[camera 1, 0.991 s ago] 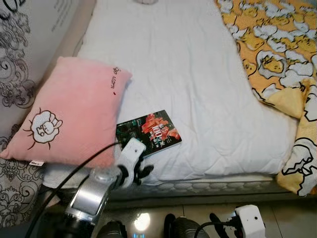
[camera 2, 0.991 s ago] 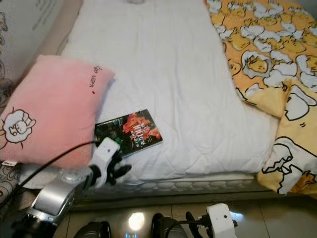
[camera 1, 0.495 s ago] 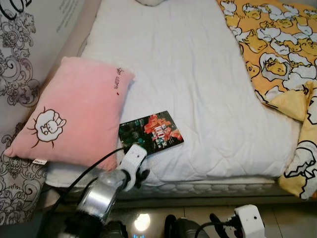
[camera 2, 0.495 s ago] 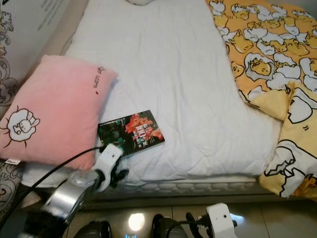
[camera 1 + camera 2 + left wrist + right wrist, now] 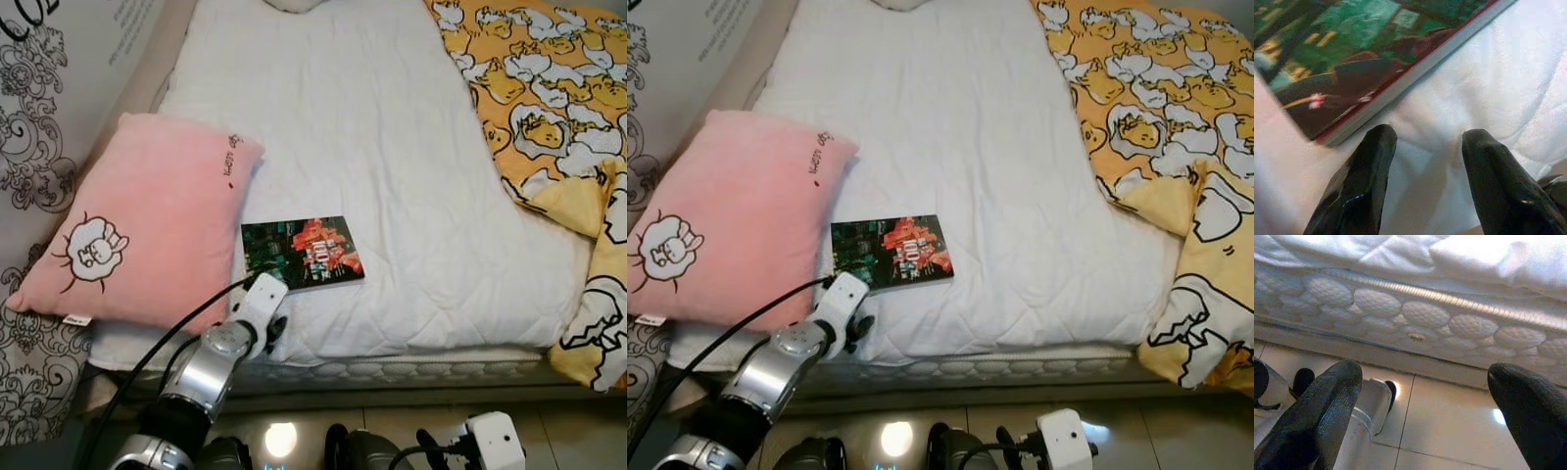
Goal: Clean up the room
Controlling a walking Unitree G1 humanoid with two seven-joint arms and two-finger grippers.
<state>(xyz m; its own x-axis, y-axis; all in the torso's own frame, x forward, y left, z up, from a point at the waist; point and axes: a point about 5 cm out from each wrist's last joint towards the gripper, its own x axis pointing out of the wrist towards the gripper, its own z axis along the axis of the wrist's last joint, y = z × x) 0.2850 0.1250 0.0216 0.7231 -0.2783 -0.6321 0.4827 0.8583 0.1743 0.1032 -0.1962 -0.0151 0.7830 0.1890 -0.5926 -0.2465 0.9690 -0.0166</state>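
Observation:
A dark green and red book (image 5: 302, 253) lies flat on the white bed sheet (image 5: 353, 127), beside a pink pillow (image 5: 137, 220) with a sheep drawing. My left gripper (image 5: 272, 331) rests on the sheet just short of the book's near edge, open, nothing between its fingers (image 5: 1359, 181); the book's corner (image 5: 1347, 83) lies right in front of them. My right gripper (image 5: 1425, 411) hangs well above the floor, open, facing the mattress side (image 5: 1415, 308).
A yellow duck-print blanket (image 5: 549, 108) covers the bed's right side and drapes over the corner. A patterned curtain (image 5: 39, 147) hangs at the left. A white thing (image 5: 294, 4) lies at the bed's far end. Glossy tiled floor (image 5: 1449, 426) runs along the bed.
My left gripper has dropped from over the book's near corner to the sheet just below it. The book has turned slightly and sits squarer to the bed edge.

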